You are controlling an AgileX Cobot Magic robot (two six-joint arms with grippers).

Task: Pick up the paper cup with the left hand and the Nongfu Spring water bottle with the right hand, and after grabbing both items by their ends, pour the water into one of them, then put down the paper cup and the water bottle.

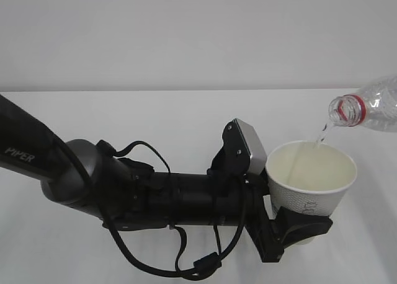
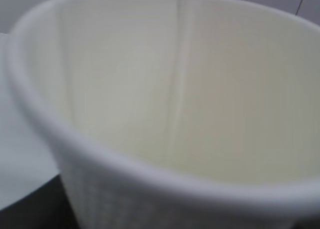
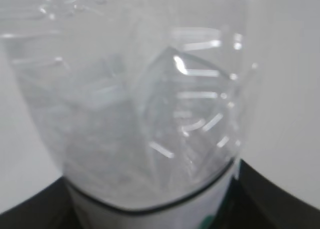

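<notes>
The paper cup sits upright between the black jaws of the left hand, which clamp its lower half, so its base just shows below them and its open mouth stands above the gripper. It is white and tapered, with a rolled rim, faint grey lettering on its side and a smooth cream inside; in the left wrist view the cup fills nearly everything, its outer wall showing a fine grid texture.

A thin clear thread of water falls from the Nongfu Spring water bottle onto the far inner wall of the cup. The bottle lies tilted with its uncapped mouth and red neck ring lowest, just above and beyond the cup's rim. Its plastic is clear and creased.

The left arm reaches in nearly level, matt black, with loose cables looping beneath and a grey camera block just behind the cup.

The right hand's jaws do not show clearly; the right wrist view shows only the bottle close up, crumpled and transparent, with dark shapes at either lower corner.
</notes>
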